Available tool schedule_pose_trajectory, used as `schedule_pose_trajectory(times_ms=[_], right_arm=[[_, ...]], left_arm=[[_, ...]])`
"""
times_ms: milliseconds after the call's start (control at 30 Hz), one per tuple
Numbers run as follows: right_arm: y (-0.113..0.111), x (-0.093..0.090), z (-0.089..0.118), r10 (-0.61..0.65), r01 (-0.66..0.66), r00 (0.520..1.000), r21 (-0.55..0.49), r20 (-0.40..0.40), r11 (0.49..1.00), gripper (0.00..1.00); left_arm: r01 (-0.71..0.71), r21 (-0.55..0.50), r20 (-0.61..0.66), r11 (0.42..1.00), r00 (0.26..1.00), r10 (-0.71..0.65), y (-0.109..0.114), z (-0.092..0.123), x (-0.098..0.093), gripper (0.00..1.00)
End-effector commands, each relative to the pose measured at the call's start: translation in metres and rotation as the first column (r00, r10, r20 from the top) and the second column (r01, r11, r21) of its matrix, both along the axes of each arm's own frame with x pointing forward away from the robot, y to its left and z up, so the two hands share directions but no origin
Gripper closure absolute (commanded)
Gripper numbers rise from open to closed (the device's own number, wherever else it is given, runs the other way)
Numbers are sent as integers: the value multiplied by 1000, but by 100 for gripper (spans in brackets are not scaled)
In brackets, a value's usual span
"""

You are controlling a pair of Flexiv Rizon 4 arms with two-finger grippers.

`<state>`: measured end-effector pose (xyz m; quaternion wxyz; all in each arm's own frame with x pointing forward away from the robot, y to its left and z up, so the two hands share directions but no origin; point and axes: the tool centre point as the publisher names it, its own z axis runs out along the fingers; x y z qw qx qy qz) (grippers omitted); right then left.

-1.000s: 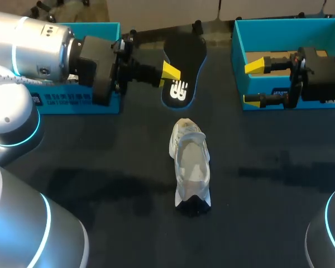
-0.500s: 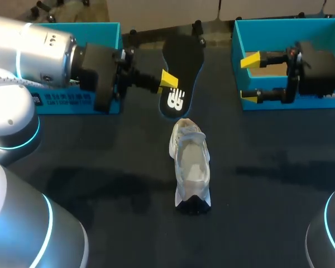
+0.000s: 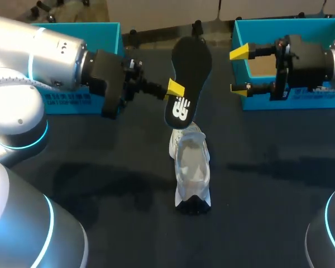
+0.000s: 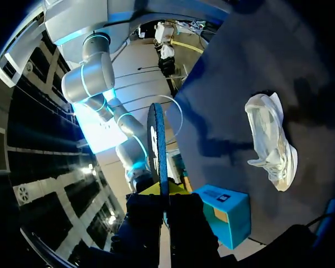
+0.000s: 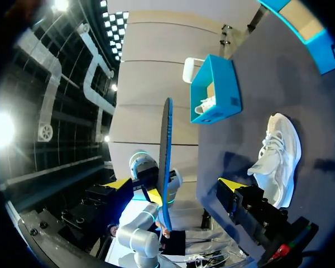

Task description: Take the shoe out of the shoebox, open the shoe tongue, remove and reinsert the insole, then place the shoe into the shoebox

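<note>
Dark matte worktop (image 3: pixel 268 212), three things on it. A white shoe (image 3: pixel 191 167) stands on its sole about mid-worktop, lengthwise from near edge to far edge, its near end showing dark, well apart from both boxes. A teal left shoebox (image 3: pixel 67 101) sits at the far left and a teal right shoebox (image 3: pixel 315 97) at the far right, open side up with a brown cardboard floor showing, both with printed front walls facing the near edge.
</note>
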<state>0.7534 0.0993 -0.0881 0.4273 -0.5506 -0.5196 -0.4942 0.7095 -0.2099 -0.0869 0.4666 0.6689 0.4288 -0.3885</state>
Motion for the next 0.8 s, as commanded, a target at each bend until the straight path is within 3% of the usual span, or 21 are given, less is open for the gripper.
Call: schedule_pose_trajectory(times_ms=[33, 167, 333, 467, 800], right_arm=[[15, 5, -1, 14, -14, 1000, -2, -3, 1000, 0], [21, 3, -2, 13, -13, 1000, 5, -5, 1000, 3], [28, 2, -4, 11, -11, 1000, 12, -10, 1000, 23], [30, 2, -6, 1, 0, 1000, 17, -14, 1000, 47], [34, 6, -3, 2, -2, 1000, 19, -8, 1000, 55]], left_arm=[[24, -3, 12, 1000, 1000, -24, -21, -3, 9, 100], [35, -12, 24, 999, 999, -35, -31, -2, 12, 100], [18, -32, 24, 999, 1000, -18, -39, -2, 15, 100], [8, -42, 18, 999, 1000, -8, -40, -6, 11, 100], [-20, -55, -8, 998, 1000, 19, -36, -13, -1, 100]])
